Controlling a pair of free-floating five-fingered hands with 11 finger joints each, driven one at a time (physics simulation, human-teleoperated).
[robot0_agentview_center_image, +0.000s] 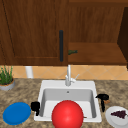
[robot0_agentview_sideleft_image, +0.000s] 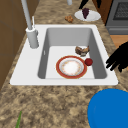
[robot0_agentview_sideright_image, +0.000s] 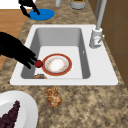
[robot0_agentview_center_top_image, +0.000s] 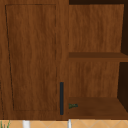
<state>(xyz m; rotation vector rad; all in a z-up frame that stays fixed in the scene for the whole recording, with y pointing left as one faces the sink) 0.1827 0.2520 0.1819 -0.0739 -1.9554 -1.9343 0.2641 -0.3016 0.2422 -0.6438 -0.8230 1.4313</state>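
1. The left robot hand (robot0_agentview_center_image: 35, 106) hangs just outside the sink's (robot0_agentview_center_image: 67, 83) left rim; its matte black fingers are spread and loose, gripping nothing.
2. Just to the outer side of that hand a smooth, round blue plate (robot0_agentview_center_image: 16, 113) lies flat on the speckled, stone-like tabletop (robot0_agentview_sideleft_image: 50, 105); hand and plate are apart.
3. The right robot hand (robot0_agentview_center_image: 102, 97) hovers past the sink's right rim; its fingers are straight and open, 1 pointing down, holding nothing.
4. Right beside that hand lies a knobbly, golden-brown pastry (robot0_agentview_sideright_image: 53, 97) on the tabletop; whether they touch cannot be told.
5. Nearer the front edge than the right hand sits a glossy white plate (robot0_agentview_center_image: 111, 117) carrying a dark purple bunch of grapes (robot0_agentview_center_image: 119, 114).
6. Inside the white rectangular basin, between the 2 hands, a round plate (robot0_agentview_sideleft_image: 58, 68) with a red rim and pale centre lies flat; a small, shiny red ball (robot0_agentview_sideleft_image: 88, 61) rests against its edge, and a lumpy brown piece of food (robot0_agentview_sideleft_image: 82, 50) lies just beyond the ball.
7. In the right side view the right hand's fingertips line up with the ball; contact cannot be told.
8. Behind both hands rises a slim metal faucet (robot0_agentview_center_image: 68, 75); above it a grained wooden cabinet door (robot0_agentview_center_top_image: 32, 57) bears a dark vertical handle (robot0_agentview_center_top_image: 61, 98).
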